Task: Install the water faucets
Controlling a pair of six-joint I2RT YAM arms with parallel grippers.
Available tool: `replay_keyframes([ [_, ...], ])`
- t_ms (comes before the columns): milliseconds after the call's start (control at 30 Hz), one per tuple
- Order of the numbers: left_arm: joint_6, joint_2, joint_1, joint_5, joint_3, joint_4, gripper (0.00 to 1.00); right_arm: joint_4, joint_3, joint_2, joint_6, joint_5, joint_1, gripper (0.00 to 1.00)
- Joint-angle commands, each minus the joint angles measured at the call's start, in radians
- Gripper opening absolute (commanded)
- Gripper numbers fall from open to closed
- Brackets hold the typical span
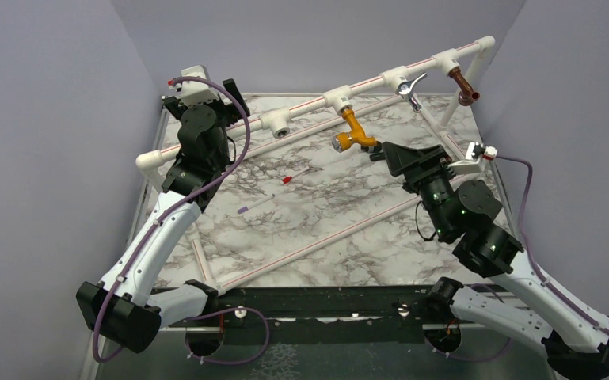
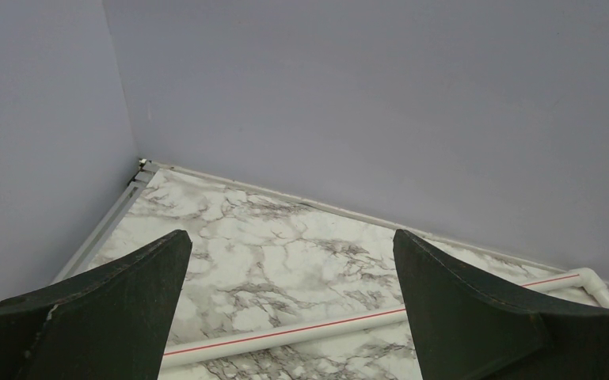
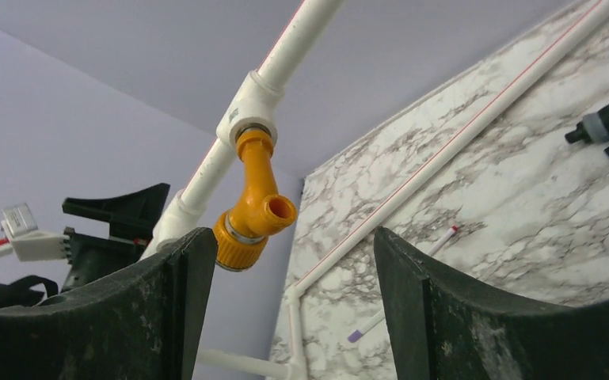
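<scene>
Water faucets: three hang from tees on the raised white pipe (image 1: 372, 87), which runs toward the far right corner of the tabletop (image 1: 340, 214). Mustard-yellow faucet (image 1: 354, 131): top end seated in its tee, body bends down, silvery-banded knob at the low end, round spout opening on the side. It sits over the far-middle of the tabletop. Chrome faucet (image 1: 412, 89) (lever handle) is next along. Copper-brown faucet (image 1: 463, 85) is nearest the far right corner.

R gripper (image 3: 289, 231): fingers apart, clamping nothing. Yellow knob is just beside one finger, spout in the gap beyond the tips. Tips face the faucet directly.

L gripper (image 2: 293, 241): fingers wide apart, only marble and a white pipe btwn them, facing the far left corner.

Around:
- Open tee (image 1: 279, 125) on the same pipe, left of the yellow one.
- Red-tipped stick (image 1: 294, 176) and purple-tipped stick (image 1: 253, 204) lie mid-tabletop, well apart from the faucets.
- Small black part (image 3: 606, 127) w/ grey collar lies on the marble in the R wrist view; can't tell what it is.
</scene>
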Motion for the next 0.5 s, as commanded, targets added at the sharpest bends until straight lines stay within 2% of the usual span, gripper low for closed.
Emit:
replay_keyframes([
  [0,-0.008,0.059,-0.051,0.055,-0.108,-0.358,0.99,0.078,-0.037,-0.066,-0.328,-0.046,-0.002,0.76],
  [133,-0.008,0.061,-0.052,0.056,-0.108,-0.358,0.99,0.092,-0.048,-0.118,-0.512,-0.069,-0.002,0.75],
  [267,-0.008,0.063,-0.051,0.055,-0.108,-0.358,0.99,0.073,-0.014,-0.124,-0.768,-0.170,-0.002,0.75],
  [467,-0.008,0.065,-0.052,0.058,-0.108,-0.358,0.99,-0.022,0.052,-0.074,-1.198,-0.350,-0.002,0.84],
])
